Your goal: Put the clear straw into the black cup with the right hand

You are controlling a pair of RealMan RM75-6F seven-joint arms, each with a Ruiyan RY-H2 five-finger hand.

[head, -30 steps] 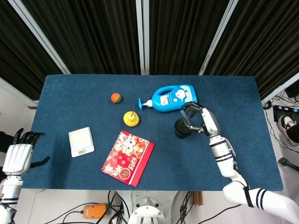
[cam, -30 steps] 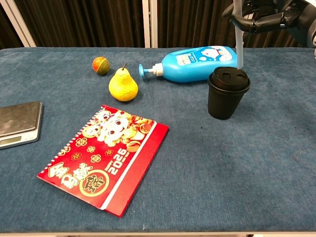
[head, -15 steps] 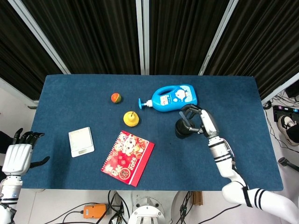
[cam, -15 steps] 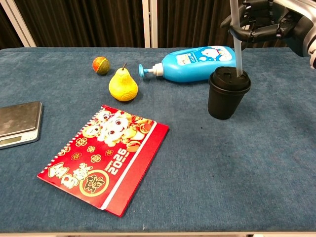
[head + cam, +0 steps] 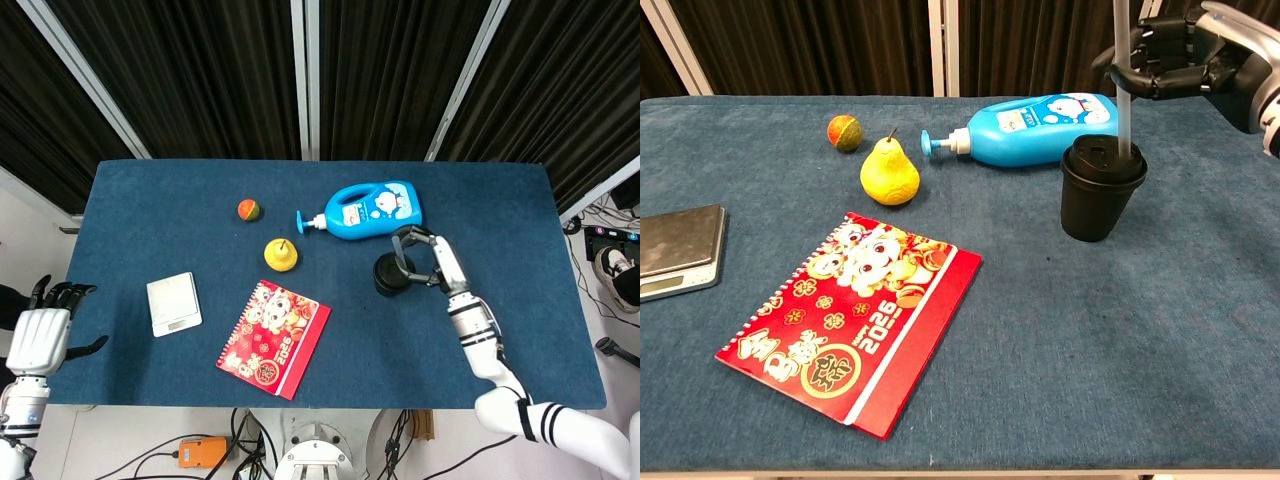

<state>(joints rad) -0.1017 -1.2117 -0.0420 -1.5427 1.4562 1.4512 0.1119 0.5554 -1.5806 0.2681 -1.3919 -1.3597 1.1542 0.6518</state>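
My right hand (image 5: 1180, 65) pinches the straw (image 5: 1122, 70) upright in its fingers (image 5: 1130, 80), tip at the lid of the cup (image 5: 1101, 188) right of the worktop's centre. I judge insertion begun, release left.

Blue bottle (image 5: 1035, 128) crowds black cup (image 5: 1101, 189) behind — front, right open.

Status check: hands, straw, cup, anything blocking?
Right hand grips clear straw, upright, tip at black cup lid. Left hand open, off table's edge. Blue bottle lies behind cup, not blocking.
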